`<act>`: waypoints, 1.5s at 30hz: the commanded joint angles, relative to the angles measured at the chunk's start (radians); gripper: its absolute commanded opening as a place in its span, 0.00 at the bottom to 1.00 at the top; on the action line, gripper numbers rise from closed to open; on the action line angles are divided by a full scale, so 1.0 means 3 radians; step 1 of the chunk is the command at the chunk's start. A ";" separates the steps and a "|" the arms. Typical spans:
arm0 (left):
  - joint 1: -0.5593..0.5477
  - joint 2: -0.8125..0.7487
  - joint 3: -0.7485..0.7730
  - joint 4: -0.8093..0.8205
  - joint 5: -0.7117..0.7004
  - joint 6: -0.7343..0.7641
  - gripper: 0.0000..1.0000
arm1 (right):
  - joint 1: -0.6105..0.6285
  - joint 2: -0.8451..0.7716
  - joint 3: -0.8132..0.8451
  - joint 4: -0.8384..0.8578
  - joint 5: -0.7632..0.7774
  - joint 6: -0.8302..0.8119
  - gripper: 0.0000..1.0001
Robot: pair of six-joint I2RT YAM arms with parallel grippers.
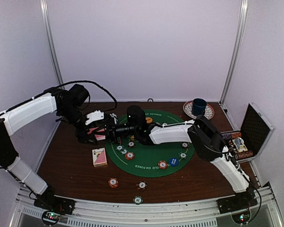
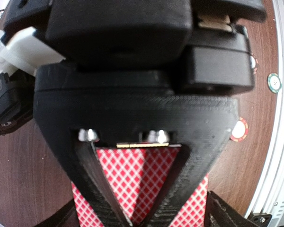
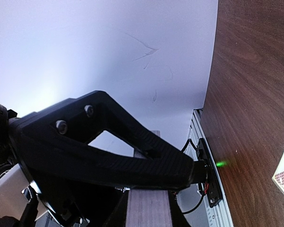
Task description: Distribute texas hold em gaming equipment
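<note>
Two findings. Left pincer [image 2: 132,218], over the table [image 1: 71,161], wide open around pink cards [image 2: 132,175]. Right pincer [image 1: 115,132], just beside it: wide or narrow, cannot tell from any view.

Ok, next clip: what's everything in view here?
felt mat: one, green, table centre.
poker chips: roughly ten, striped-edge, on mat and near front edge.
blue disc: one, on mat.
orange disc: one, mat's far side.
playing cards: pink-backed stack left of mat; more beneath left jaws.
cup: one, dark blue, on patterned saucer, far right.
case: one, black, open, right edge.
left gripper: over cards; grip unclear.
right gripper: reaching across mat toward left gripper.
</note>
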 commanded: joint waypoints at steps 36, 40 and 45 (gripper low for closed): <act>0.0018 -0.0030 -0.0046 -0.0075 0.0065 0.0139 0.13 | -0.0152 -0.0500 -0.0261 -0.1199 0.0100 -0.1087 0.42; 0.0018 -0.0024 -0.0044 -0.0072 0.0063 0.0142 0.11 | -0.0175 -0.0626 -0.0367 -0.1216 0.0069 -0.1132 0.41; 0.0018 -0.0002 -0.0036 -0.0074 0.0064 0.0126 0.11 | -0.0201 -0.0755 -0.0472 -0.1181 0.0039 -0.1133 0.44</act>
